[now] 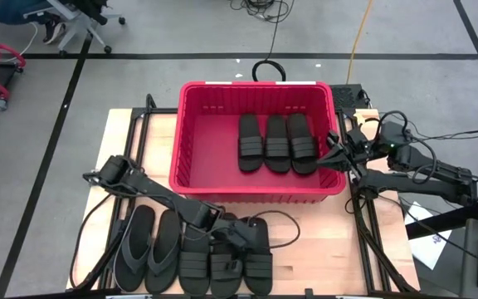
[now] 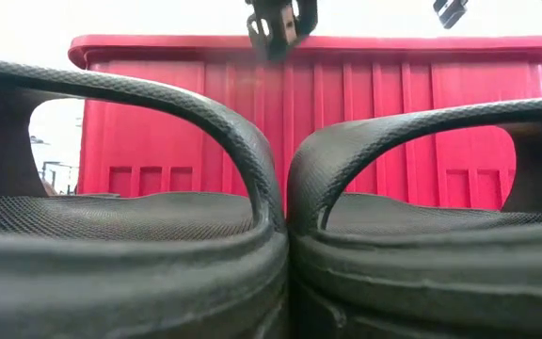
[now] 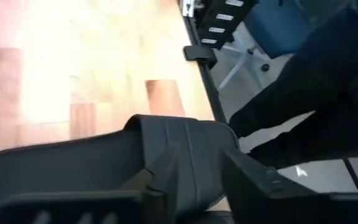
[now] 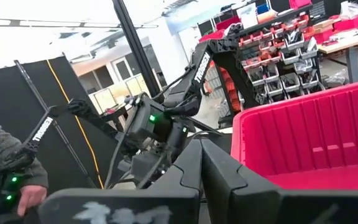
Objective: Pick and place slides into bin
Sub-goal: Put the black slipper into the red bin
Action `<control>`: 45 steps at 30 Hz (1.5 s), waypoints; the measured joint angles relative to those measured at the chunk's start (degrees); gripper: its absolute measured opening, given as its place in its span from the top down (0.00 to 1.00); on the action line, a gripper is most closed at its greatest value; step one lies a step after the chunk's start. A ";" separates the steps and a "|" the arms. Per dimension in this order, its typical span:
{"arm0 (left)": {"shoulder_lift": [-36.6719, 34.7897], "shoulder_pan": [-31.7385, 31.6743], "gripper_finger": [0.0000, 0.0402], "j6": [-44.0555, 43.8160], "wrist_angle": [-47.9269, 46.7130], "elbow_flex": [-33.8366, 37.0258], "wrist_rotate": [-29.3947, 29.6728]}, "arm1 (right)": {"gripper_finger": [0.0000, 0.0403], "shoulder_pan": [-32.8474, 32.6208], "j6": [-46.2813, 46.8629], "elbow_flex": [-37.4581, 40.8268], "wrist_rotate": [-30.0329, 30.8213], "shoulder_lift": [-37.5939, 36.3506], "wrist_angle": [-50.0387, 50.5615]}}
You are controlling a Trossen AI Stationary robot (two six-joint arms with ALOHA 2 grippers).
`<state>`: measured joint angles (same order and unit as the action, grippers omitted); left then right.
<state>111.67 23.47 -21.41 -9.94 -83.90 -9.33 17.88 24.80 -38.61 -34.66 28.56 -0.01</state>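
- Three band-strap slides [image 1: 277, 142] are seen lying side by side inside the red bin [image 1: 191, 141], toward its right half.
- Five more slides [image 1: 192, 253] are lined up on the wooden table [image 1: 318, 241] in front of the bin; the two at the left carry thong straps, the other three ribbed bands.
- The left gripper [image 1: 237, 236] is placed low over the band-strap slides at the right of the row, its fingers spread on either side of a ribbed strap [image 3: 179, 146], not yet pressed on it.
- The right gripper [image 1: 334, 152] is held at the bin's right wall, fingers pressed together, nothing between them.
- The low view is blocked almost wholly by two slide straps [image 2: 205, 122], the bin wall rising behind.
- Cables [image 1: 265, 68] are trailed over a grey floor marked with black tape; an office chair [image 1: 73, 21] stands at the far left.
- A person's sleeve [image 4: 5, 155] and shelving with parts bins are shown in the room beyond.
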 joint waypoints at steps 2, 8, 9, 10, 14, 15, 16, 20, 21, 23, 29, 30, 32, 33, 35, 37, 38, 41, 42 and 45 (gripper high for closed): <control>0.88 -0.56 0.63 -0.05 1.28 0.00 -1.34 | 1.00 0.00 -0.03 0.00 -0.04 0.00 0.72; 2.16 -2.33 0.40 -3.72 0.31 0.03 -4.28 | 1.00 0.01 -0.10 0.00 -3.25 0.02 3.99; 2.51 -2.53 0.37 -4.31 0.13 0.09 -4.57 | 1.00 -0.01 -0.11 0.00 -3.81 0.00 4.31; 2.82 -2.68 0.34 -4.78 0.47 0.07 -4.88 | 1.00 -0.01 -0.13 0.00 -4.53 -0.02 4.87; 4.50 -2.88 0.25 -6.32 -0.09 0.02 -6.49 | 1.00 -0.01 -0.13 0.00 -4.60 0.02 5.48; 5.03 -2.99 0.24 -7.00 0.10 0.02 -7.18 | 1.00 0.00 -0.24 0.00 -4.60 0.02 5.48; 5.46 -2.96 0.23 -7.83 -0.28 0.04 -7.89 | 1.00 0.00 -0.59 0.00 -4.60 0.01 5.48; 6.49 -2.92 0.21 -8.80 0.14 0.04 -9.30 | 1.00 -0.01 -1.46 0.00 -4.61 0.02 5.48; 6.62 -2.81 0.22 -8.78 -0.04 0.04 -9.24 | 1.00 -0.01 -1.46 0.00 -4.63 0.02 5.48; 7.13 -2.80 0.23 -8.33 0.60 0.04 -8.60 | 1.00 0.00 -1.46 0.00 -4.63 0.00 5.47; 8.45 -3.00 0.29 -7.19 1.09 -0.04 -9.02 | 1.00 0.01 -1.68 0.00 -4.63 0.01 5.49; 8.97 -3.00 0.30 -7.23 0.74 0.02 -9.75 | 1.00 0.01 -1.68 0.00 -4.63 0.00 5.53; 10.09 -2.98 0.32 -7.93 3.01 0.02 -11.02 | 1.00 0.01 -1.70 0.00 -4.63 0.00 5.55; 10.24 -2.96 0.33 -8.27 3.06 0.04 -11.40 | 1.00 0.01 -1.72 0.00 -4.64 0.02 5.61; 10.89 -2.96 0.35 -8.55 5.70 0.03 -11.67 | 1.00 0.01 -1.94 0.00 -4.63 -0.01 5.71; 11.07 -2.98 0.37 -8.78 5.65 -0.01 -11.66 | 1.00 0.01 -1.95 0.00 -4.65 0.02 5.98; 11.17 -2.98 0.38 -8.85 5.54 0.02 -11.64 | 1.00 0.00 -2.02 0.00 -4.65 0.00 5.97; 11.12 -3.47 0.43 -8.26 5.76 0.04 -11.18 | 1.00 0.01 -2.12 0.00 -4.65 0.01 6.30; 11.09 -3.60 0.46 -8.09 6.19 0.04 -11.92 | 1.00 0.01 -2.12 0.00 -4.65 0.00 6.25; 11.09 -3.63 0.60 -6.87 7.26 0.04 -13.93 | 1.00 0.01 -2.13 0.00 -4.65 0.00 6.30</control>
<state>122.75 19.84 -28.28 -2.68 -83.85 -23.26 17.89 22.67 -38.61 -39.31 28.56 6.30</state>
